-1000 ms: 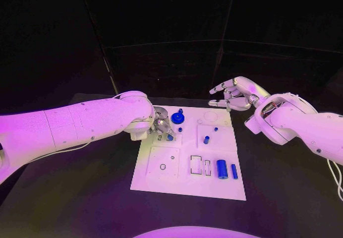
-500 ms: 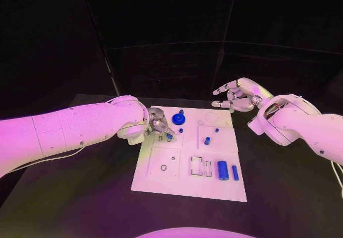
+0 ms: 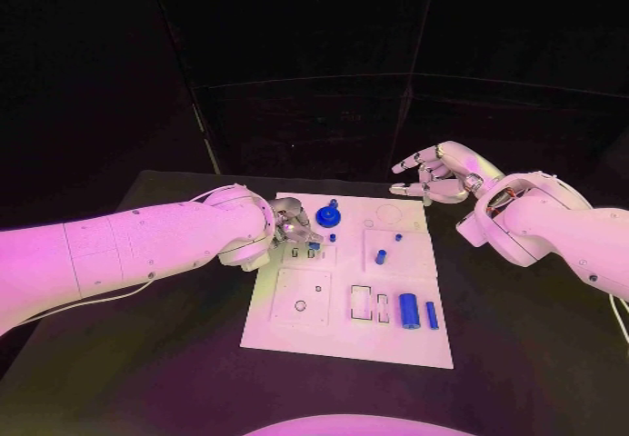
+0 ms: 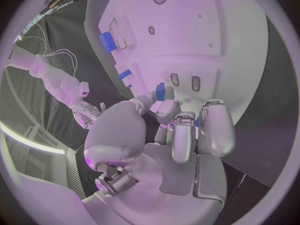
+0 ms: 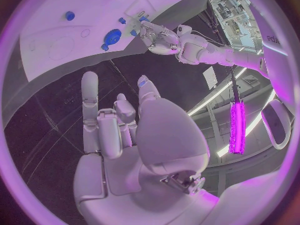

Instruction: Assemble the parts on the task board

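My left hand (image 3: pixel 291 229) sits low over the far-left part of the task board (image 3: pixel 299 334), arm reaching in across the black table (image 3: pixel 157 363), fingers curled down w/ tips together. In the left wrist view a small blue part (image 4: pixel 160 91) is pinched at my fingertips (image 4: pixel 166 110), right by two small slots in the board. Just beyond that hand stands a round blue part (image 3: pixel 326 216); a small blue peg (image 3: pixel 379 257) is further over toward my right hand (image 3: pixel 433 173). Right hand hovers off the board's far-right corner, palm down-ish, fingers spread apart, holding nothing. Two blue cylinders (image 3: pixel 415 312) lie near the board's near-right corner, well apart from both hands.
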{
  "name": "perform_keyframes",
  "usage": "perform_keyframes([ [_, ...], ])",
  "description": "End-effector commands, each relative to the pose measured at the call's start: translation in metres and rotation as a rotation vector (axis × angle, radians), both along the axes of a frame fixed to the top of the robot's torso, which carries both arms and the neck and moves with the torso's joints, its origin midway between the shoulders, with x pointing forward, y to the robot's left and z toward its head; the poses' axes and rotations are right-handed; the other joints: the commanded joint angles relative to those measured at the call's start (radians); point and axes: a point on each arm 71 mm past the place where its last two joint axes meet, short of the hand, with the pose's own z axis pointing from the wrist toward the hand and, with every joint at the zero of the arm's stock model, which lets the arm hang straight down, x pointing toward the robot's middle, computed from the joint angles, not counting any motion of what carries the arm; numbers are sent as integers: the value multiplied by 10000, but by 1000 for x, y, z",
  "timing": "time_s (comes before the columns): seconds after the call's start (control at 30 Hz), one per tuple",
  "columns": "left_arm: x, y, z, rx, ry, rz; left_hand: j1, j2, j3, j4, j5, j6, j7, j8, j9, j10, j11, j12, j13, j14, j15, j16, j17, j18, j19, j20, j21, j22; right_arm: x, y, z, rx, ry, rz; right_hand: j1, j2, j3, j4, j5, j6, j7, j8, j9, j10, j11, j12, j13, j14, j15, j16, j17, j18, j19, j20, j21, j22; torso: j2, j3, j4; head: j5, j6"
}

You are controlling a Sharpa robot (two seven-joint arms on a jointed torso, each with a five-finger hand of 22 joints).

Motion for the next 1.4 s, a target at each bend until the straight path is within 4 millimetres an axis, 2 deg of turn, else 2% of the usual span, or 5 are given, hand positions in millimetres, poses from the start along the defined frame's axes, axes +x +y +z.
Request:
perform_keyframes([
  [0.03,2,-2,3,208,-798,-103,75,64,1730,-1707,36,-36,-13,46,8,127,-24,64,9,1054,-29,62,2633,-123,130,-10,50,9,0,1,1,1,92,135,22,58,-64,-15,52,-86,-8,66,5,-4,6,34,6,322,0,-2,10,143,19,-18,-44,-14,2,0,-7,4,-8],
  [0.27,0,-4,-1,607,-672,-236,77,53,1758,-1713,36,-35,-15,55,21,151,-25,94,46,1054,-30,62,2633,-125,134,-11,56,18,0,2,0,-13,125,177,22,58,-64,-15,52,-86,-8,66,5,-4,6,34,6,322,0,-2,10,143,19,-18,-44,-14,13,-8,-18,41,-28],
  [0.53,0,-3,-5,1188,-422,-367,76,41,1792,-1718,38,-33,-16,68,38,151,-26,87,35,1054,-32,62,2633,-121,132,-13,46,2,1,3,0,-13,128,188,22,58,-64,-15,52,-86,-8,66,5,-4,6,34,6,322,0,-2,10,143,19,-18,-44,-14,8,-3,1,56,-77],
  [0.87,0,-2,-7,1480,-240,-496,78,35,1828,-1725,43,-33,-16,79,53,161,-27,98,48,1054,-34,62,2633,-119,130,-15,37,-11,1,4,0,-7,119,201,32,52,-74,-18,46,-89,-8,70,4,-11,6,30,-4,316,-1,-15,-16,143,20,-18,-45,-15,6,-3,-9,79,-123],
  [1.4,-2,-3,-8,1665,42,-711,40,-27,1955,-1738,166,-36,-14,126,119,178,-27,108,60,1054,-35,62,2633,-122,136,-19,47,10,2,4,0,0,115,171,39,55,-81,-16,42,-91,-8,75,4,-7,6,37,1,320,-1,-8,-1,143,20,-18,-45,-16,6,-4,-8,74,-139],
])
